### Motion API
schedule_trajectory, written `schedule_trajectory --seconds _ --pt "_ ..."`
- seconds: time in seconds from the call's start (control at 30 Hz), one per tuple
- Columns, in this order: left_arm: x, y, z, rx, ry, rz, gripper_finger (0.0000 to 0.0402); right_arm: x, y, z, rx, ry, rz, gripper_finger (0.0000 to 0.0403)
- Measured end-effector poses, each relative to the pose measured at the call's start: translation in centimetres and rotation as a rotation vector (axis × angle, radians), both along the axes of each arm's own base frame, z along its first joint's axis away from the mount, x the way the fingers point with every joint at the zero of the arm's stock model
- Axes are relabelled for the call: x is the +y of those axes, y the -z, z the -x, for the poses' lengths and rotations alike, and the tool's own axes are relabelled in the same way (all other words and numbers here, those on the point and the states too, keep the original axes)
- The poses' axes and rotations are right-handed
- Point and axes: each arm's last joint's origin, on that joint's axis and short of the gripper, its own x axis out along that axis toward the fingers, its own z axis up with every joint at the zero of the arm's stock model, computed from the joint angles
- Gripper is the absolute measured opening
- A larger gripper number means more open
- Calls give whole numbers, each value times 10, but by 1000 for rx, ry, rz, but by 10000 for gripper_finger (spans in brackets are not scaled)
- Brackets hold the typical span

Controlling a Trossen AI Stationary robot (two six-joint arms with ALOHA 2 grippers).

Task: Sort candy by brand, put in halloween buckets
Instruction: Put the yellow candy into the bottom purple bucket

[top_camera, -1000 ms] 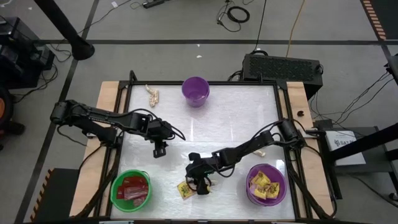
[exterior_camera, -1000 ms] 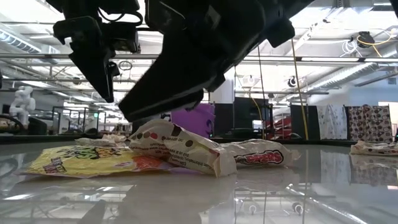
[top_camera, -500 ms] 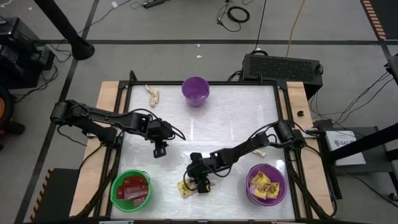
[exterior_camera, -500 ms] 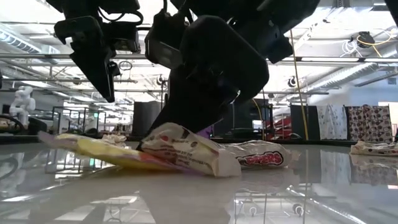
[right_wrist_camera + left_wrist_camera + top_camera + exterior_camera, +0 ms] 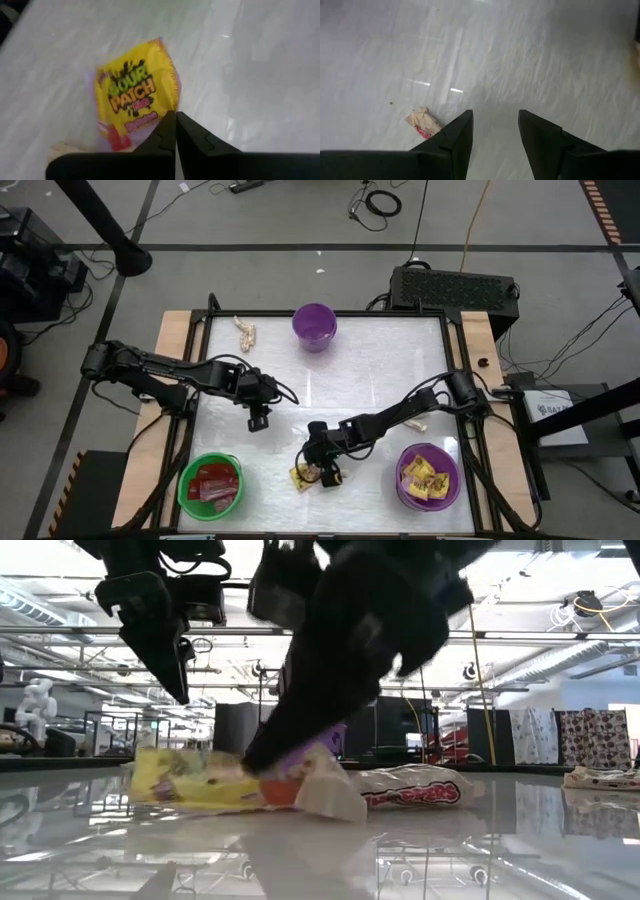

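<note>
The white table [image 5: 400,370] carries three buckets: a purple bucket [image 5: 314,326] at the far edge, a green bucket [image 5: 211,484] with red packets at the near left, and a second purple bucket [image 5: 429,477] with yellow packets at the near right. Between the near two, the right gripper [image 5: 322,473] is clenched on the edge of a yellow packet [image 5: 134,95]. The left gripper [image 5: 494,131] hovers with fingers apart near a tan wrapped piece [image 5: 423,121].

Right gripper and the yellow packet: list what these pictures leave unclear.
- Whether the right gripper, fingers together, pinches the yellow packet: its own fingers cover the packet's edge in the right wrist view.
- Contact point in the low view: motion blur.
- Print on the tan pieces: too small in the high view.
</note>
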Motion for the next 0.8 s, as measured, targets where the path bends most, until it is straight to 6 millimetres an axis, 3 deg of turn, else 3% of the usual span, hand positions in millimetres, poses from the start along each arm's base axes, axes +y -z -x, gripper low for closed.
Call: schedule_trajectory --seconds 0.23,0.53,0.8 --pt "1 -2 -4 -43 -2 -34 164 -14 -37 13 6 -41 73 1" --pt "1 -3 -6 -72 30 -52 164 -27 -97 35 -41 30 60 0" --pt "4 -10 -17 -195 31 -81 164 -20 -156 86 24 136 -87 0"
